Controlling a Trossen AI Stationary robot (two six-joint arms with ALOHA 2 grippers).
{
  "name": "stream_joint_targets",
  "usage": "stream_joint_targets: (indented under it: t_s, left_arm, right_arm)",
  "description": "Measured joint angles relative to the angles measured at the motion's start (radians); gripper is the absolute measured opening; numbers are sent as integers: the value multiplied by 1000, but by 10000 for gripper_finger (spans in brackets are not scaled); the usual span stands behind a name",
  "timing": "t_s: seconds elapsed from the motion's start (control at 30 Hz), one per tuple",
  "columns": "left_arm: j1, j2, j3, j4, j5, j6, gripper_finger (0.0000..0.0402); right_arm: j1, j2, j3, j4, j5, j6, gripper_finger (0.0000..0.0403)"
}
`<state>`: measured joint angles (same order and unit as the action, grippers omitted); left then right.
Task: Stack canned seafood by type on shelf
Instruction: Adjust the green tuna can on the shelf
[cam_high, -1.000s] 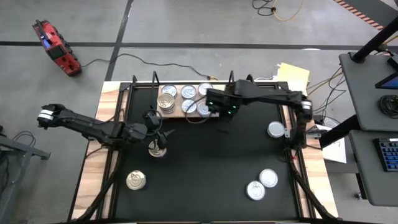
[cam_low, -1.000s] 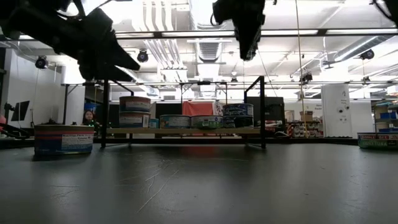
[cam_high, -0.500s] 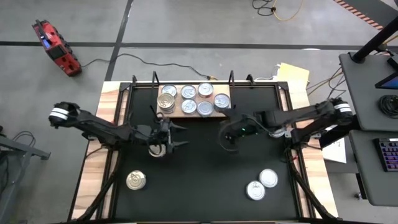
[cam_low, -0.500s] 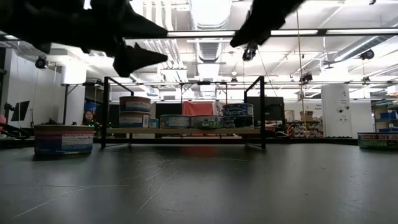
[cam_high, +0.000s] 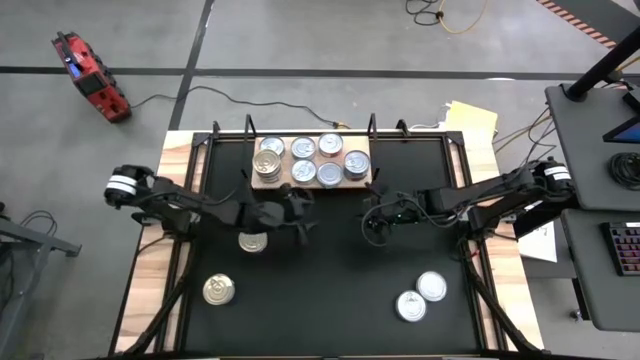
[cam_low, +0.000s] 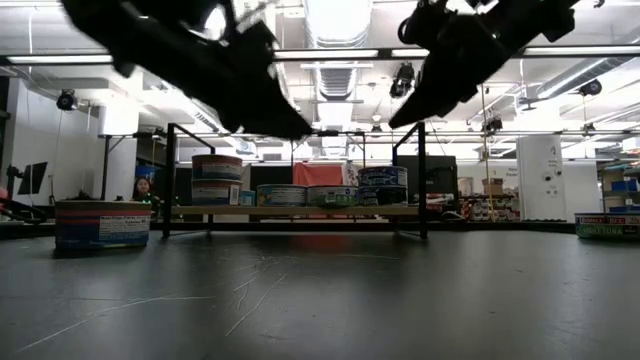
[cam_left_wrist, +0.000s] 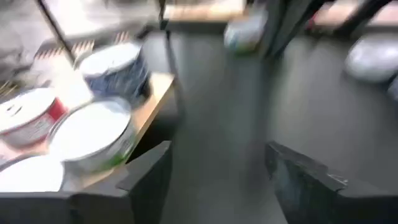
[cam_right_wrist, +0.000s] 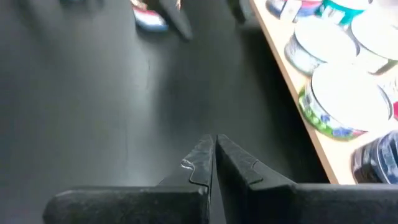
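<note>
The shelf is a wooden board at the table's far middle. On it stand several cans of seafood, the far-left ones a stack of two. My left gripper hovers open just in front of the shelf's near edge, with nothing between its fingers. A loose can stands on the table beside the left arm. My right gripper hovers shut and holding nothing over the black table, near the shelf's right end; its wrist view shows the shut fingertips.
A gold-topped can stands at the near left, and two silver-topped cans at the near right. A black metal frame rises around the shelf. The table's middle is bare black surface.
My left gripper has gone toward the table's right edge, past the loose can, and now hangs in front of the shelf. My right gripper has come off the shelf toward the near edge and down, tipping from pointing down to nearly level, and has stayed shut.
</note>
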<state>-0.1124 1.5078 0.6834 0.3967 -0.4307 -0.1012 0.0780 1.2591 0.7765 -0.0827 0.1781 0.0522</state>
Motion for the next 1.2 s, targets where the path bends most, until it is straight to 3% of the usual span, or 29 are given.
stream_joint_targets:
  t_s: [0.13, 0.33, 0.5, 0.8, 1.2]
  left_arm:
    - [42, 56, 100, -169, -2, 57, 190]
    - [65, 155, 162, -152, -10, 197, 86]
    - [92, 210, 172, -117, -37, 227, 8]
    - [175, 250, 172, -71, -20, 241, 2]
    - [186, 323, 176, 42, -3, 277, 0]
  right_arm:
    - [0, 0, 0, -32, 6, -28, 13]
    - [0, 0, 0, -39, 9, -80, 13]
    - [0, 0, 0, -39, 9, -91, 13]
    - [0, 0, 0, -39, 9, -90, 13]
    - [0, 0, 0, -38, 9, -98, 13]
